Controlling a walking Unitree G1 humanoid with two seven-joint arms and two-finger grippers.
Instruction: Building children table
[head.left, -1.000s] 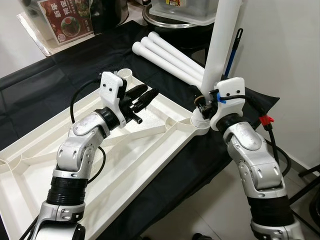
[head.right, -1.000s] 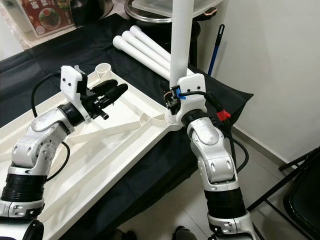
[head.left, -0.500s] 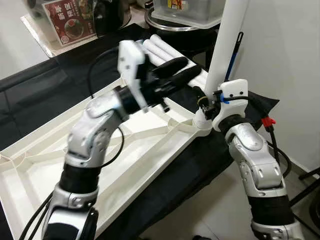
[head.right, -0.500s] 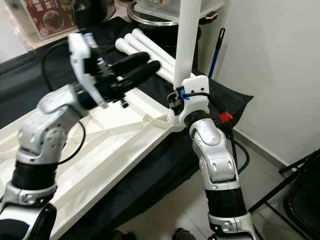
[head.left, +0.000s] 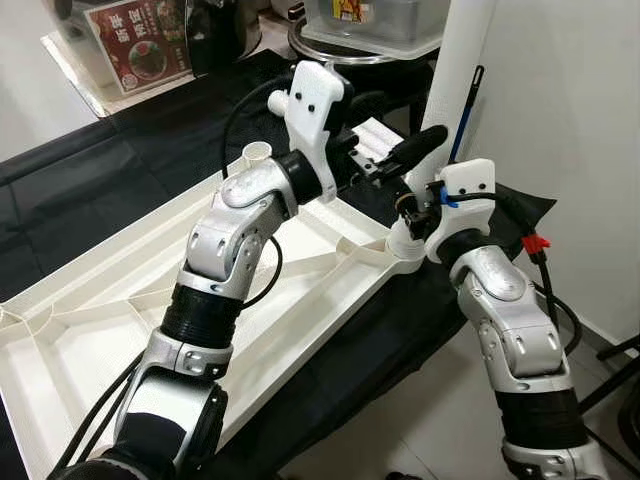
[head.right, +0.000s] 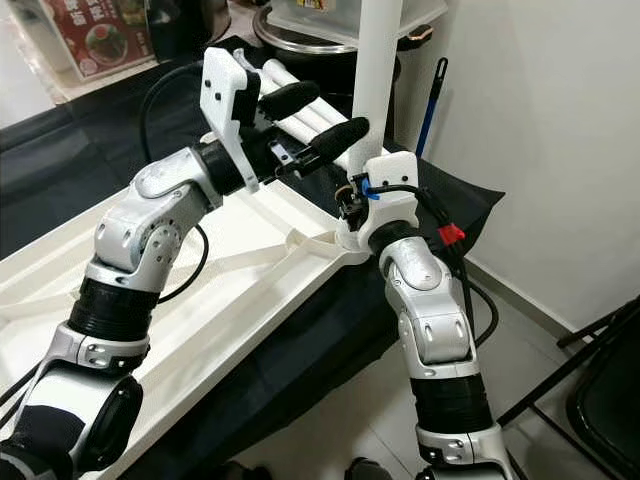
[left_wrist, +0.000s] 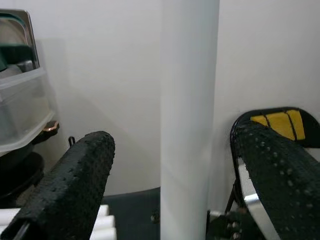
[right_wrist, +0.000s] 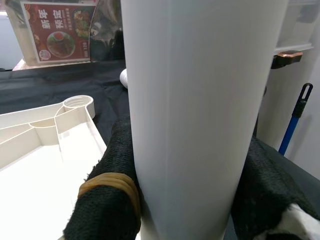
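The white tabletop (head.left: 300, 290) lies upside down on a black cloth. One white leg (head.left: 455, 80) stands upright in its near right corner socket (head.left: 403, 243). My right gripper (head.left: 413, 205) is shut on this leg just above the socket; in the right wrist view the leg (right_wrist: 200, 115) sits tight between the black pads (right_wrist: 107, 200). My left gripper (head.left: 395, 122) is open, higher up beside the leg. In the left wrist view the leg (left_wrist: 189, 120) stands beyond the spread fingers (left_wrist: 75, 180), apart from both. Spare white legs (head.right: 312, 120) lie on the cloth behind.
A blue-handled tool (head.left: 467, 100) leans on the wall right of the leg. A pot with a plastic box (head.left: 370, 20) and a menu sign (head.left: 135, 45) stand at the back. Another corner socket (head.left: 258, 153) stands open. The table edge drops to the floor at right, by a folding chair (head.right: 600, 380).
My left arm has swung up and to the right from over the tabletop, and its open fingers now point at the upright leg, still short of it. The right gripper has kept its hold on the leg.
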